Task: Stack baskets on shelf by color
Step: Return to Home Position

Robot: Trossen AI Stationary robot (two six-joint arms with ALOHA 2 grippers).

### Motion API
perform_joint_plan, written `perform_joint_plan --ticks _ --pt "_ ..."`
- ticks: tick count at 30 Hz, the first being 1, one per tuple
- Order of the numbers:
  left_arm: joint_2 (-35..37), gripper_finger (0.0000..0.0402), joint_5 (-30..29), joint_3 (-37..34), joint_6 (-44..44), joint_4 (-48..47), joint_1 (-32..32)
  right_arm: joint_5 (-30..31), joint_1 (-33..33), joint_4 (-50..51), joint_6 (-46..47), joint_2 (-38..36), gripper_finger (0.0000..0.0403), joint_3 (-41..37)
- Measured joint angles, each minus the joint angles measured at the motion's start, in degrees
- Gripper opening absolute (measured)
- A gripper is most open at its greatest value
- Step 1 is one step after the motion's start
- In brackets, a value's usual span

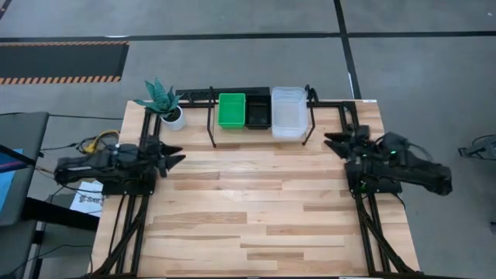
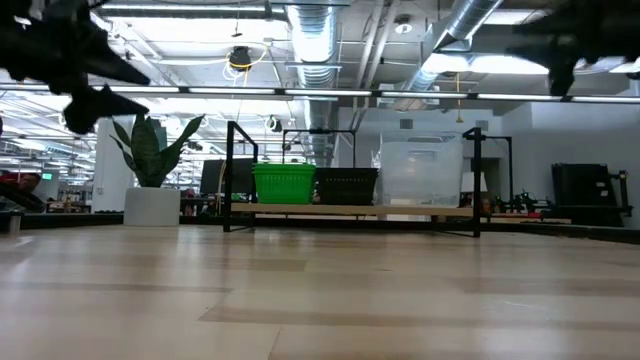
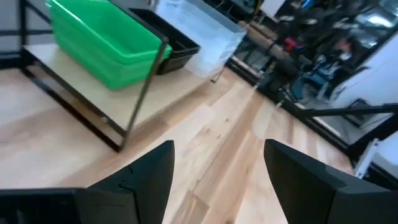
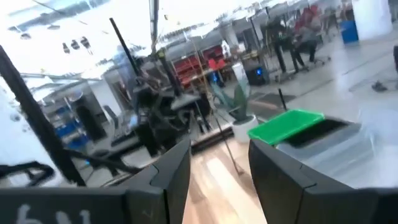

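The shelf (image 1: 260,133), a light board in a thin black frame, stands at the table's far edge. On its board rest three baskets side by side: green (image 1: 231,110) on the left, black (image 1: 258,113) in the middle, clear (image 1: 288,111) on the right. My left gripper (image 1: 177,154) hovers open by the table's left edge, pointing toward the middle with nothing between its fingers. My right gripper (image 1: 332,141) hovers open at the table's right edge, also with nothing between its fingers. The left wrist view shows the green basket (image 3: 102,40) beyond the open fingers.
A white pot with a green plant (image 1: 165,105) stands left of the shelf at the far left corner. The wooden tabletop (image 1: 256,217) stretches bare between the two arms and toward the near edge. Papers and cables lie off the table's left side.
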State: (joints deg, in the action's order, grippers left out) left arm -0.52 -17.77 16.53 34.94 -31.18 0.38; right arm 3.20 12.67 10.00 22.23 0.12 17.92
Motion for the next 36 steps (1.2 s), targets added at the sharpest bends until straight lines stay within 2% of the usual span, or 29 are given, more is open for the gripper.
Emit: perform_joint_plan --ticks 7,11,17,26,36 --pt "0.3 0.0236 1.1 -10.7 -0.2 14.2 -0.1 -0.2 -1.2 -14.5 1.6 2.1 0.0187 -12.6" --pt "-0.9 0.0236 0.8 -11.1 -4.0 18.4 -0.1 -0.2 -3.5 -23.7 1.7 1.8 0.0185 -17.4" --pt "-0.6 0.0236 1.0 -11.4 -4.3 18.8 -0.2 0.1 -6.1 -20.5 1.3 2.0 0.0182 -17.4" --pt "-0.7 0.0236 0.8 -11.4 -2.9 18.7 -0.2 0.2 -6.3 -12.7 2.7 2.1 0.0186 -17.4" --pt "-0.7 0.0236 0.7 -11.4 -2.7 18.6 -0.2 -0.3 -6.3 -11.4 3.2 2.2 0.0185 -17.5"
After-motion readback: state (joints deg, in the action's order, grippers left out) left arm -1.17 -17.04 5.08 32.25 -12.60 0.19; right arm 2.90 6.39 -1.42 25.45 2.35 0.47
